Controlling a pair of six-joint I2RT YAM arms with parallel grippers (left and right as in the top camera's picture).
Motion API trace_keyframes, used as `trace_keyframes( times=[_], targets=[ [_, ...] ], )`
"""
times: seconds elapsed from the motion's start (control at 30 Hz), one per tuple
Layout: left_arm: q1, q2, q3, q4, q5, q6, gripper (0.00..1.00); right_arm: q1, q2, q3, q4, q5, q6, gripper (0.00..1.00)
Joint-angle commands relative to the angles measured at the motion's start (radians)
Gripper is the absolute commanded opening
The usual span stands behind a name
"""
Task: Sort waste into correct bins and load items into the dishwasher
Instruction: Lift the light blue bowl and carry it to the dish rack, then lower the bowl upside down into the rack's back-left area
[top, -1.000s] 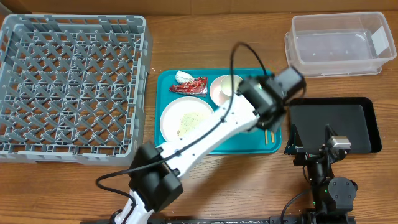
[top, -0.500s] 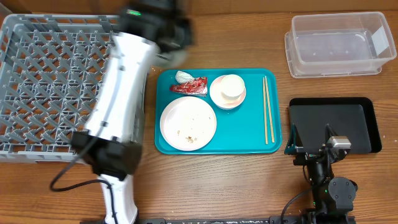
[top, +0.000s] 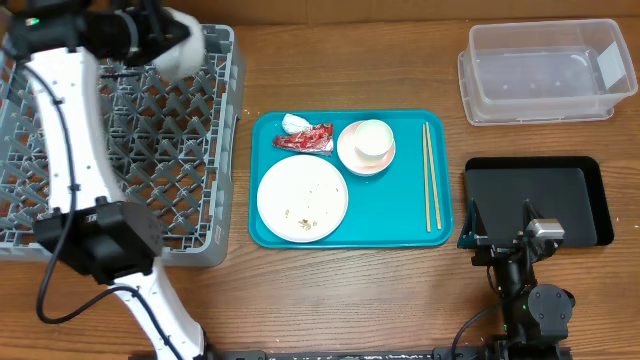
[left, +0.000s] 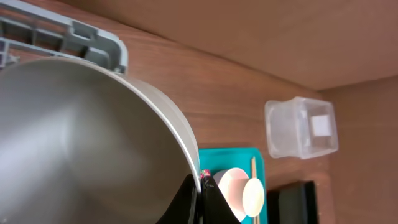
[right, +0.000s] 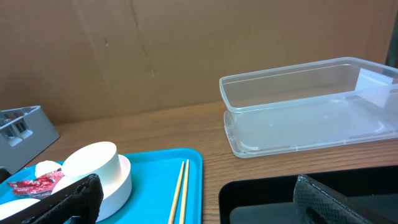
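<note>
Left arm (top: 65, 140) and load. The arm rises from the near edge of the worktop (top: 420, 290) and folds at an elbow above the near side of the grey dish rack (top: 200, 150). Its long white link runs toward the far left corner, where the wrist turns rightward along the rack's far wall. The left gripper (left: 200, 190) ends over the rack's far right corner, its fingers pinched together on the rim of the held bowl (left: 81, 143), a pale bowl that fills most of the wrist view. This bowl hangs clear of the lattice floor. The right arm (top: 527, 262) sits folded at the near right edge. The right gripper (right: 198, 200) has its fingers spread wide with nothing between them, at the near left corner of the black tray (top: 560, 195). The clear tub (top: 545, 70) stands at the far right corner, apart from the black tray. At mid-worktop the teal tray (top: 395, 215) carries the plate (top: 302, 190) with scattered food scraps (top: 300, 213). The red wrapper (top: 305, 138) and white tissue (top: 292, 122) touch each other at the tray's far left. The second bowl (top: 350, 158) holds the cup (top: 373, 138), and the chopsticks (top: 430, 175) lie parallel along the tray's right side.
</note>
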Motion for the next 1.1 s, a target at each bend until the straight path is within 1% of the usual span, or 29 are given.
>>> trace_keyframes(
  times=[0.0,0.1,0.33,0.4,0.5,0.63,0.73,0.83,1.07],
  targets=[
    [0.061,0.057,0.003,0.018,0.253,0.101,0.04,0.004,-0.010,-0.010,0.006,0.010,-0.007,1.00],
    [0.098,0.107,0.003,0.034,0.414,0.185,0.04,0.004,-0.010,-0.010,0.006,0.010,-0.007,1.00],
    [0.194,0.232,0.003,0.033,0.507,0.202,0.04,0.004,-0.010,-0.010,0.006,0.010,-0.007,1.00],
    [0.221,0.271,0.003,0.032,0.589,0.226,0.04,0.004,-0.010,-0.010,0.006,0.010,-0.007,1.00],
    [0.261,0.327,0.003,0.038,0.688,0.231,0.04,0.004,-0.010,-0.010,0.006,0.010,-0.007,1.00],
    [0.312,0.376,0.003,0.030,0.706,0.227,0.04,0.004,-0.010,-0.010,0.006,0.010,-0.007,0.99],
    [0.345,0.380,0.003,0.027,0.710,0.227,0.04,0.004,-0.010,-0.010,0.006,0.010,-0.007,1.00],
    [0.376,0.379,0.003,0.034,0.745,0.227,0.04,0.004,-0.010,-0.010,0.006,0.010,-0.007,1.00],
    [0.393,0.379,0.003,0.028,0.737,0.228,0.04,0.004,-0.010,-0.010,0.006,0.010,-0.007,1.00]
  ],
)
